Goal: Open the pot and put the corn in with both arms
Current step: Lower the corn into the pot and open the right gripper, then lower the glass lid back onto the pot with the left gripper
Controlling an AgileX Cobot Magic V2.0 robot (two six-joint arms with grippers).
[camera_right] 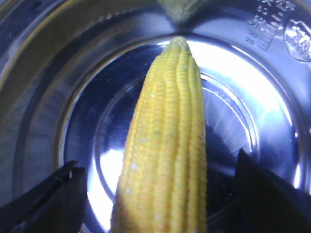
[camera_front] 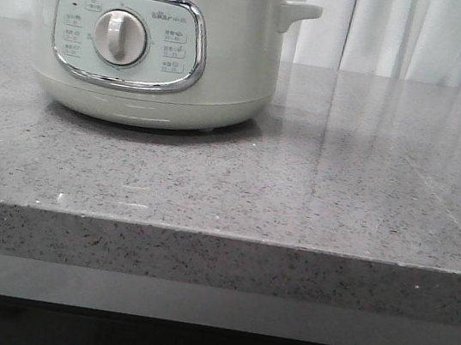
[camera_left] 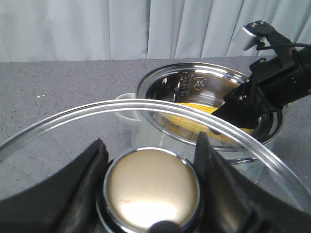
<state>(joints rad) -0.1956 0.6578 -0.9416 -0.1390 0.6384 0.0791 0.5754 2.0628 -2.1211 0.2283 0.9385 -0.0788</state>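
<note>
A pale cream-green electric pot (camera_front: 150, 43) is sitting toward the left of a grey speckled stone counter (camera_front: 339, 197), its round dial (camera_front: 119, 37) facing forward. Its glass lid (camera_left: 146, 160) is being held off and beside it: the left gripper (camera_left: 151, 167) is clamping its dark fingers (camera_left: 85, 179) against both sides of the lid's round metal knob (camera_left: 151, 191). The right gripper (camera_right: 158, 194) is reaching down inside the shiny steel bowl, its jaws spread wide on either side of the yellow corn cob (camera_right: 165, 145) without touching it. The cob is lying in the pot.
</note>
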